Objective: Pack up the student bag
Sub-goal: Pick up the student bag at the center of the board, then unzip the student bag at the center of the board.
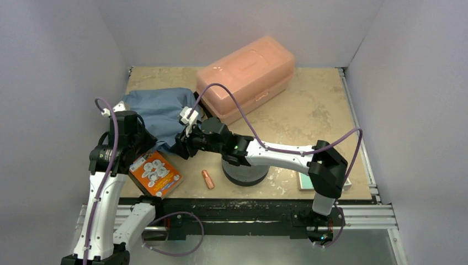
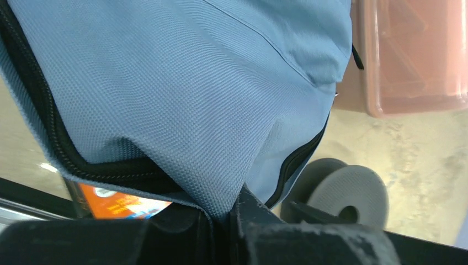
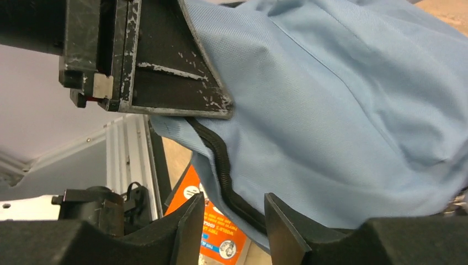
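Our left gripper is pinched tight on a fold of the student bag by its zipper. Our right gripper stands part open, the zipper edge loose between its jaws, gripping nothing. The bag slumps at the far left, just beside the pink box, and we judge packing barely begun: the orange book, grey roll and small peach piece lie out on the near side.
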